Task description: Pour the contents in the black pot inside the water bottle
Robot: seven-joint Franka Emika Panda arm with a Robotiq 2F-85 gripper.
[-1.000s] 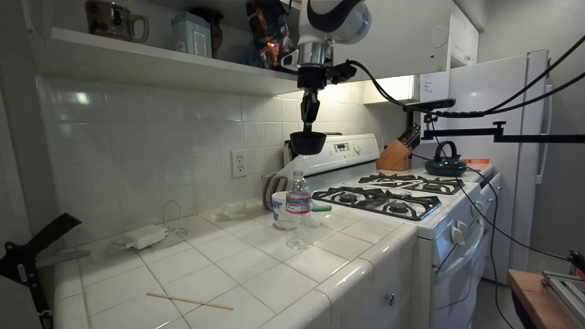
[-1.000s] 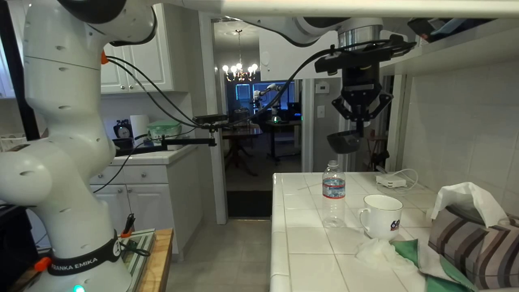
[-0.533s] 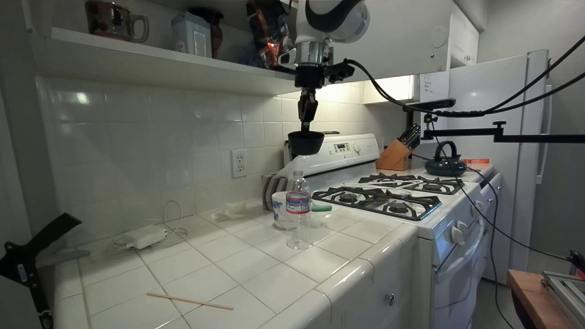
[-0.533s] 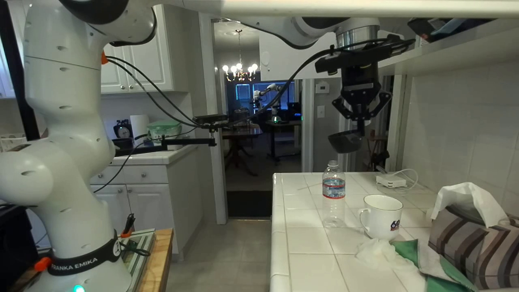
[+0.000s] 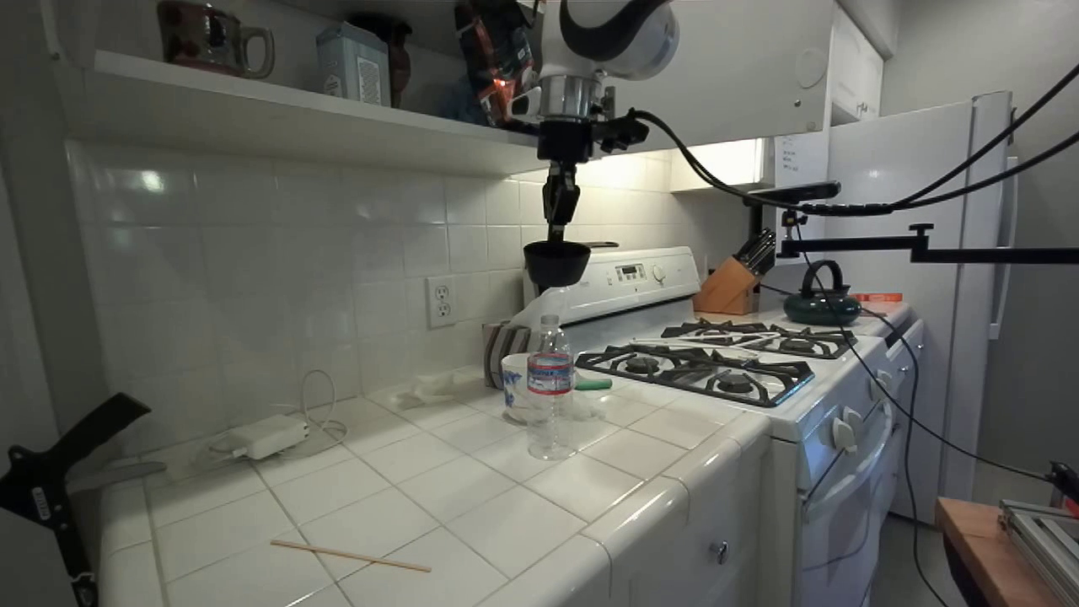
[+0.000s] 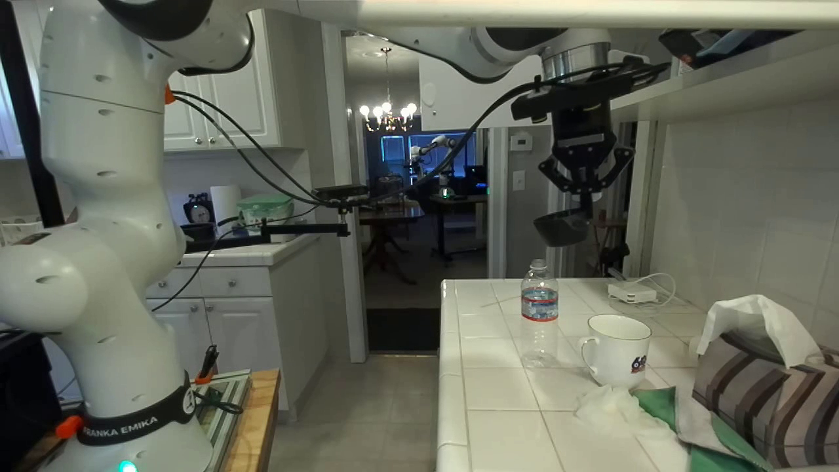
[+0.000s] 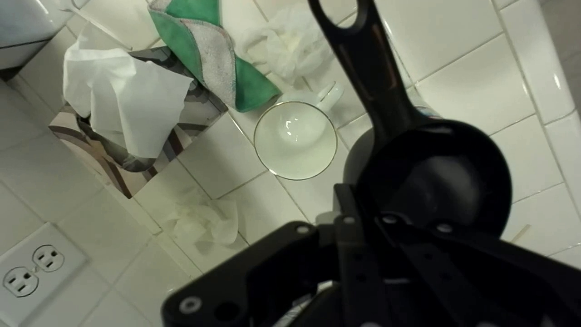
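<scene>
In an exterior view: gripper (image 5: 555, 231) pinched on the edge of the black pot (image 5: 556, 266), held in the air higher than the water bottle (image 5: 550, 398) and apart from it; bottle upright on tiled counter (image 5: 421, 476). In an exterior view: pot tilted, bottle near white mug (image 6: 617, 354). Wrist view: pot hides most of bottle; mug, tissue box (image 7: 199, 113), green cloth (image 7: 215, 66) on counter.
</scene>
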